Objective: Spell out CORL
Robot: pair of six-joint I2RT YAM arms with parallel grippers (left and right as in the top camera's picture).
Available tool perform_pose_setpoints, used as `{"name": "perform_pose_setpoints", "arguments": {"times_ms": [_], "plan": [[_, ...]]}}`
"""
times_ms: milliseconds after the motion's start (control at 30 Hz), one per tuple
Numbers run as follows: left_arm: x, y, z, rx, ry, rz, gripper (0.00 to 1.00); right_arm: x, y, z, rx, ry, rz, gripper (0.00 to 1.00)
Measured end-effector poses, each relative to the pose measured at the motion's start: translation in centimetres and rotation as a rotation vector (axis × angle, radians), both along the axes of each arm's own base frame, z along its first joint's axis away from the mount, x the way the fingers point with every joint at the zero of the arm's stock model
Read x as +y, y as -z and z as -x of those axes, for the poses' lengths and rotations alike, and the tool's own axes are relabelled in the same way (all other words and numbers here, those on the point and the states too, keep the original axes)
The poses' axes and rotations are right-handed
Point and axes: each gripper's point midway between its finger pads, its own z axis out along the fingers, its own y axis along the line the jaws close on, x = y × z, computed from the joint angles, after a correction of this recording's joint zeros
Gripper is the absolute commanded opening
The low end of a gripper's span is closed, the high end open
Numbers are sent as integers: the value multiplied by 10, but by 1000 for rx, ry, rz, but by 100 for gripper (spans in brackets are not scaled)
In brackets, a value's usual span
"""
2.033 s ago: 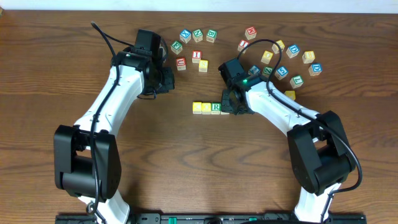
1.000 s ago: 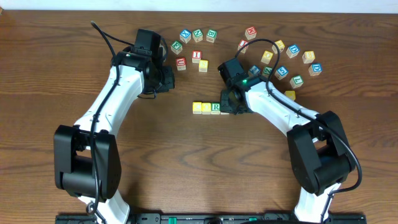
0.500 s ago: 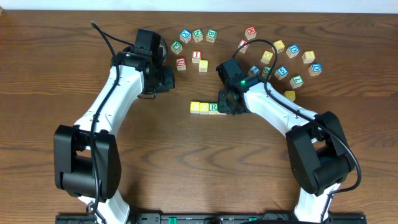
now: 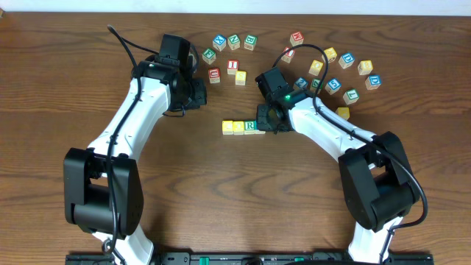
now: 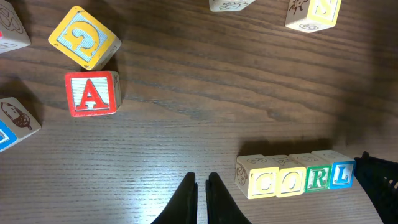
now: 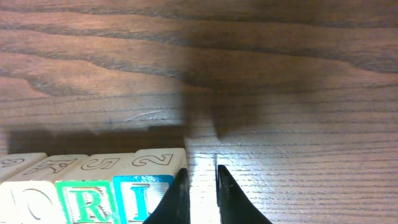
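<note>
Four letter blocks stand touching in a row reading C, O, R, L. In the overhead view the row lies mid-table, its L end under my right gripper. In the right wrist view the right gripper is slightly open and empty, its left finger against the side of the blue L block. My left gripper is shut and empty, hovering left of the C block, apart from it; it also shows in the overhead view.
Loose letter blocks lie at the back: one group behind the row, another to the right, and a yellow block beside the right arm. A red A block and a yellow G block lie near the left gripper.
The right gripper has slid left against the L block, and the whole row has shifted a little to the left. The left arm has not moved.
</note>
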Motion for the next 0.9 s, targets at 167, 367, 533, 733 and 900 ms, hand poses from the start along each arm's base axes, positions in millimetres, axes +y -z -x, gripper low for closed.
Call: {"name": "perform_pose_setpoints", "arguments": {"times_ms": [167, 367, 533, 733, 900], "plan": [[0, 0, 0, 0, 0, 0, 7, -7, 0, -3, 6, 18, -12, 15], [-1, -1, -3, -13, 0, 3, 8, -20, -10, -13, -15, 57, -34, 20], [-1, -1, -3, -16, 2, -2, 8, -21, -14, -22, -43, 76, -56, 33], [-9, -1, -4, -41, 20, -45, 7, -27, -15, -26, -64, 133, -37, 60], [-27, -2, -7, -75, 59, -54, 8, -33, -15, -28, -76, 161, -10, 76]]}}
